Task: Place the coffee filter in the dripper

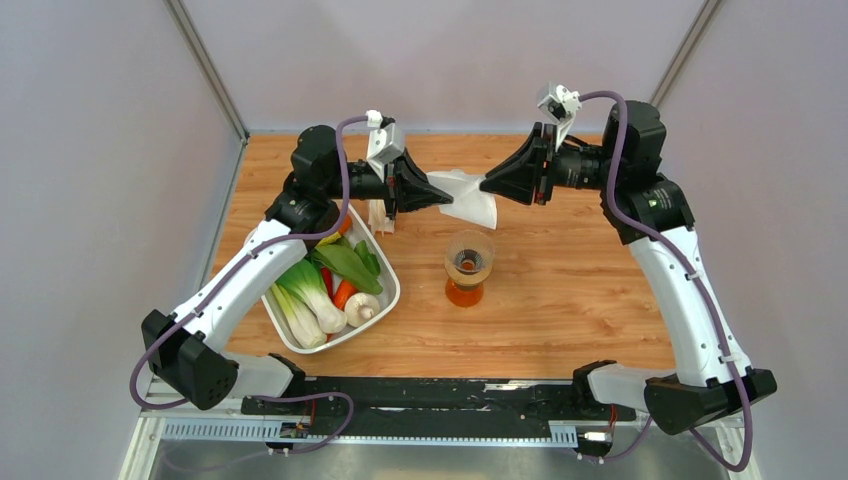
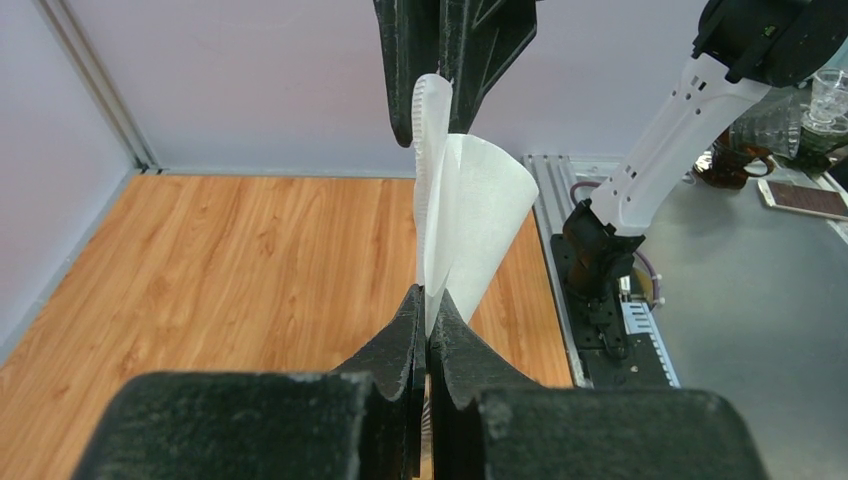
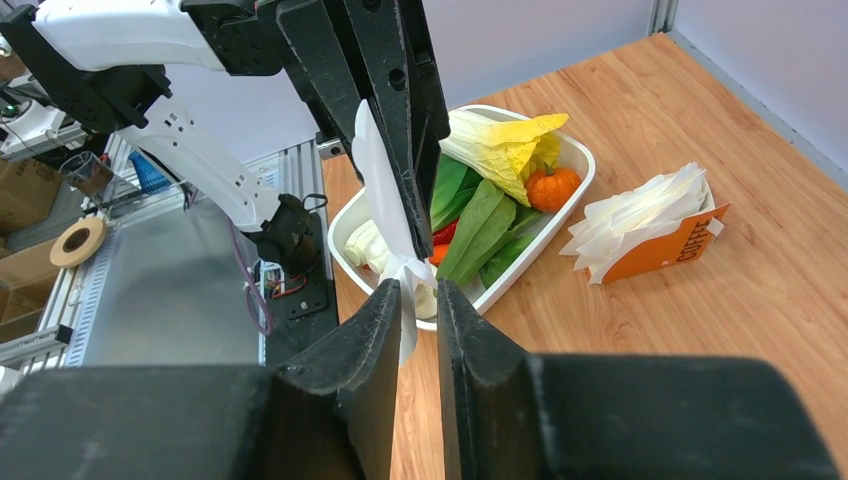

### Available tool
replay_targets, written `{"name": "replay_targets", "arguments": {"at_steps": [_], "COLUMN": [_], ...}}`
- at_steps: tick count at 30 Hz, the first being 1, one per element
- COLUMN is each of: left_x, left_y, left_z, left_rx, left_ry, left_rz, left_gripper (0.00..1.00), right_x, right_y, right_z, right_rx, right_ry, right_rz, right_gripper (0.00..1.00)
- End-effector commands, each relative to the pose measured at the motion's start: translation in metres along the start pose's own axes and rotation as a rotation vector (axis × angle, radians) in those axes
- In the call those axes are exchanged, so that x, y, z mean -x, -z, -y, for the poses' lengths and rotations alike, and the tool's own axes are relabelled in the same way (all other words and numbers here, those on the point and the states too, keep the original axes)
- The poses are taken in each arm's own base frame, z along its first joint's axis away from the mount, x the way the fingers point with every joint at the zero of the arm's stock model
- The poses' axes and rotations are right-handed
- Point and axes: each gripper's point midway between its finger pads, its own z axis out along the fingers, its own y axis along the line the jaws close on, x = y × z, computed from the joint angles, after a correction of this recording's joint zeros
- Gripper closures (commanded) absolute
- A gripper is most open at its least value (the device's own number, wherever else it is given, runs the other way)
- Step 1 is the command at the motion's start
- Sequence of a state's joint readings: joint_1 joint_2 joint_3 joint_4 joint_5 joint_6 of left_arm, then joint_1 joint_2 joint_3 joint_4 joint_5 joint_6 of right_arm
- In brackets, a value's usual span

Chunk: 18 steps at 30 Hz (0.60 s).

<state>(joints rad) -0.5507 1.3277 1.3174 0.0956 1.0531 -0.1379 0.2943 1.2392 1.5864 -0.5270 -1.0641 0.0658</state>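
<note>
Above the table, beyond the dripper (image 1: 468,256): one coffee filter (image 1: 470,203), held aloft. Left gripper (image 1: 445,193) pinched on one edge; right gripper (image 1: 488,185) narrow around the other, grip uncertain. I'd spread the cone open, then lower it point-first, centred.

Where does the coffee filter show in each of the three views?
Top external: the coffee filter is upper centre, beyond the dripper.
Left wrist: coffee filter in the centre, standing upright.
Right wrist: coffee filter centre-left, edge-on.
Shared landmark: the left gripper pinching it.
</note>
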Motion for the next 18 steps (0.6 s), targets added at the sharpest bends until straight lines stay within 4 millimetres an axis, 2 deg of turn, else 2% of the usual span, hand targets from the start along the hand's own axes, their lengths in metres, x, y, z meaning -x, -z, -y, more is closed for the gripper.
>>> {"name": "replay_targets", "arguments": {"at_steps": [1, 8, 14, 18], "left_x": [0.027, 0.026, 0.024, 0.023], "left_y": [0.0, -0.003, -0.004, -0.004], "left_z": [0.009, 0.008, 0.006, 0.005], "left_rx": [-0.017, -0.022, -0.016, -0.013], "left_ry": [-0.103, -0.093, -0.077, -0.072], "left_rz": [0.039, 0.035, 0.033, 0.031], "left_gripper": [0.96, 0.94, 0.93, 0.9], "right_x": [-0.003, -0.01, -0.013, -0.015], "right_y": [0.0, -0.002, -0.001, 0.001], "right_z": [-0.003, -0.005, -0.019, -0.024], "right_rx": [0.009, 0.019, 0.081, 0.102], "right_ry": [-0.005, -0.011, -0.022, -0.026], "right_rz": [-0.007, -0.024, -0.032, -0.034], "right_gripper": [0.78, 0.73, 0.71, 0.58]}}
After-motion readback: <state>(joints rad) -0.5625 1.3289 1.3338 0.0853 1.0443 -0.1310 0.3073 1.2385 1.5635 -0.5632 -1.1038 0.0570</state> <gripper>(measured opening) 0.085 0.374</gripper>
